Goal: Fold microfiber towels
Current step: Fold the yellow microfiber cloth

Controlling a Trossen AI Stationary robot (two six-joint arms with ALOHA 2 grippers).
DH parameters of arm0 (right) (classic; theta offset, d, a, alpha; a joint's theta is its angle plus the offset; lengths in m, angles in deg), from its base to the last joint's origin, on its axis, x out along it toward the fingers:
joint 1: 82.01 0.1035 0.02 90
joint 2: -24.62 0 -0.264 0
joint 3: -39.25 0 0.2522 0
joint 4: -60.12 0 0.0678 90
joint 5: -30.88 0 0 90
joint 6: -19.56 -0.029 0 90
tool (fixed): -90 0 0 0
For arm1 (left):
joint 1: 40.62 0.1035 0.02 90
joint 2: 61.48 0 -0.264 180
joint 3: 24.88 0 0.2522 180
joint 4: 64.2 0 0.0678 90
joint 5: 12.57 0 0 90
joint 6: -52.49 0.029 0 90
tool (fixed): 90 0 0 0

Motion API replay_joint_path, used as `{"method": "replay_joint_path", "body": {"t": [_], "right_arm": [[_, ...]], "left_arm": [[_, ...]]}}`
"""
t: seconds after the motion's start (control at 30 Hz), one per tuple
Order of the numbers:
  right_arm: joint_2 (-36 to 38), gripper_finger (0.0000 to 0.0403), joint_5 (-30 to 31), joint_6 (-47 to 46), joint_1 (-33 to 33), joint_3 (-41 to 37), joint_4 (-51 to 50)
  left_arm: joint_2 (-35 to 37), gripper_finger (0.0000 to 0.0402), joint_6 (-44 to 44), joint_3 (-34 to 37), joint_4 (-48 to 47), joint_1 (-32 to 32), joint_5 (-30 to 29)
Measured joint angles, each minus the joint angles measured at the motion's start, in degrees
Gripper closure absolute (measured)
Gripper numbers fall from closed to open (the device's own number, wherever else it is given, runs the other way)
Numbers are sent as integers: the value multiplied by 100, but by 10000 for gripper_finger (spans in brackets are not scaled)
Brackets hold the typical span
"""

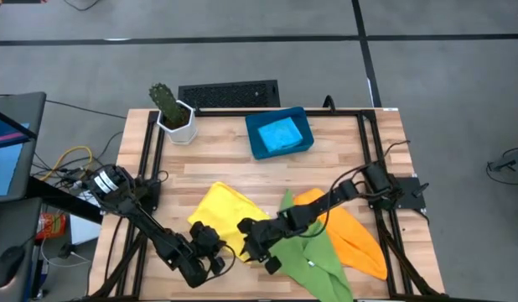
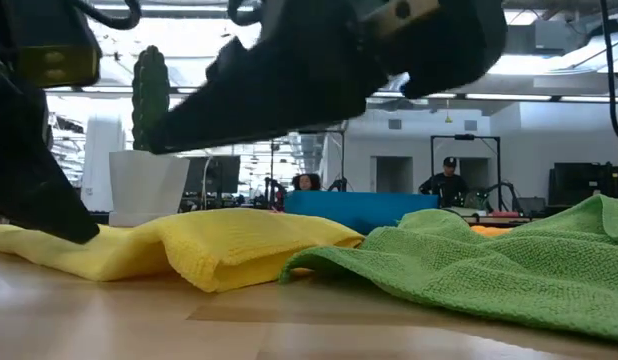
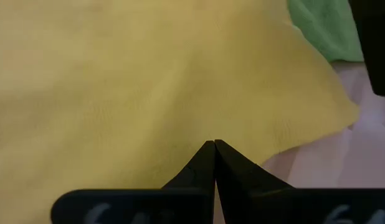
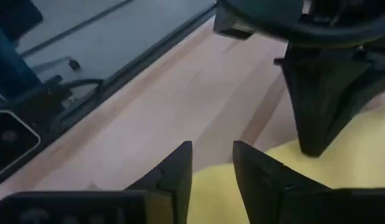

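The left claw (image 3: 213,147) is pressed together on the soft yellow microfiber towel (image 1: 223,210) near the counter's (image 1: 217,151) near edge; the right claw (image 4: 212,155) is held apart just beside it.

Overhead light is falling evenly on the tabletop (image 1: 225,172) in the high view; shadows under the arms are staying short and soft, no glare showing. In the low view, bright ceiling strips are backlighting the scene, so the arm overhead is reading as a near-black silhouette and the near tabletop edge is blurring. The green towel (image 2: 509,265) weave is coming through sharp, while the room behind is washing out pale. In the left wrist view the yellow towel (image 3: 149,81) is filling the picture, soft and low in contrast. The right wrist view is smearing, with edges looking motion-blurred.
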Motion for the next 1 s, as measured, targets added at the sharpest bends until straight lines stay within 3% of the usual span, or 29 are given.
{"method": "replay_joint_path", "body": {"t": [0.23,0.37,0.7,1.0], "right_arm": [[-31,267,184,13,157,-165,-167],[-31,256,-122,-9,181,-318,-254],[-28,213,431,200,328,-335,-131],[-401,228,684,200,576,-287,219]], "left_arm": [[0,401,-200,0,-168,67,-69],[0,401,-335,0,-168,128,-191],[0,401,-552,0,-166,213,-179],[0,401,-594,0,-162,213,-147]]}}
